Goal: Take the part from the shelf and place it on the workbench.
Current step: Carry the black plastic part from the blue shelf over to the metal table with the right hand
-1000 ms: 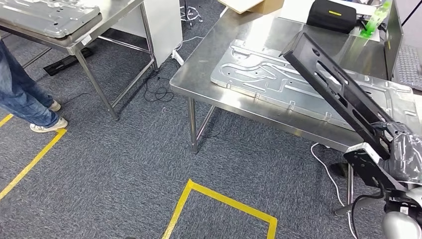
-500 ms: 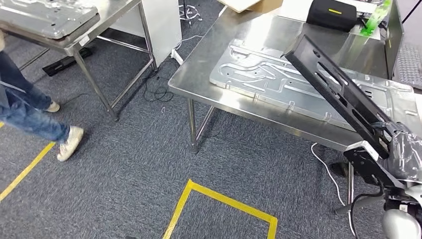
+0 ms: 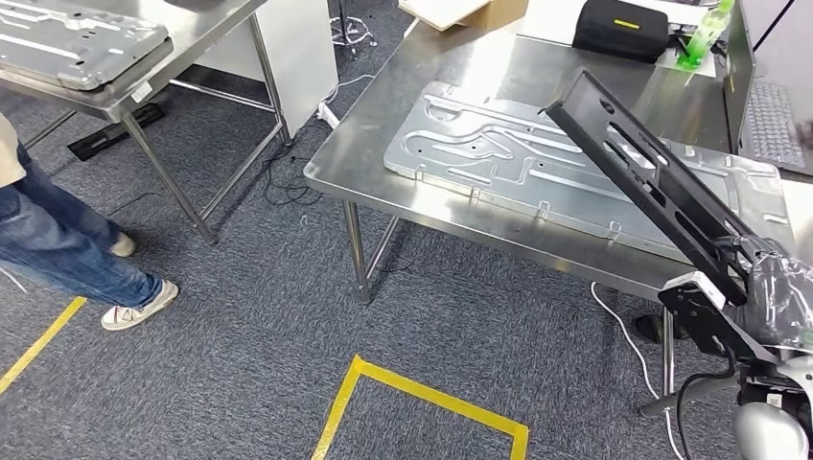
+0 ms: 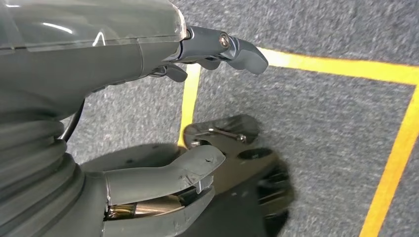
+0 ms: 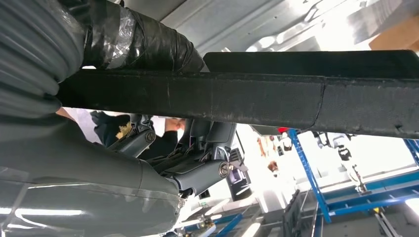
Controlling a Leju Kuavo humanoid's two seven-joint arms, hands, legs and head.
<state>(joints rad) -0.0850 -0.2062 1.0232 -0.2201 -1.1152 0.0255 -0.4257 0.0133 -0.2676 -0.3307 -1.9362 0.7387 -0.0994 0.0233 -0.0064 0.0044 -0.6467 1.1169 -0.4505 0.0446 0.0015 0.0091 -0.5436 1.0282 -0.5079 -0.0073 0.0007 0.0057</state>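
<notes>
Gripping the near end of a long black slotted part (image 3: 652, 177), the right hand (image 3: 772, 287) sits low at the right of the head view, wrapped in dark plastic film. In the right wrist view its thumb (image 5: 148, 47) lies over one side of the part (image 5: 276, 101) and darker fingers (image 5: 207, 163) close under the other. The part slants up and away over the steel bench (image 3: 460, 72) — its far end hangs above the stamped metal sheet (image 3: 499, 153) that lies flat on the bench, and whether it touches the sheet I cannot tell. The left hand (image 4: 163, 123) hangs over grey carpet, thumb and fingers apart, holding nothing. Yellow tape (image 3: 422, 398) marks a corner on the floor in front of the bench. At the far edge of the bench lie a black case (image 3: 621, 29), a green bottle (image 3: 702, 38) and a cardboard box (image 3: 465, 10); a keyboard (image 3: 767, 120) sits to the right. A second bench (image 3: 144, 77) at left carries another sheet (image 3: 72, 43), and a person's jeans-clad legs (image 3: 58, 249) stand beside it.
</notes>
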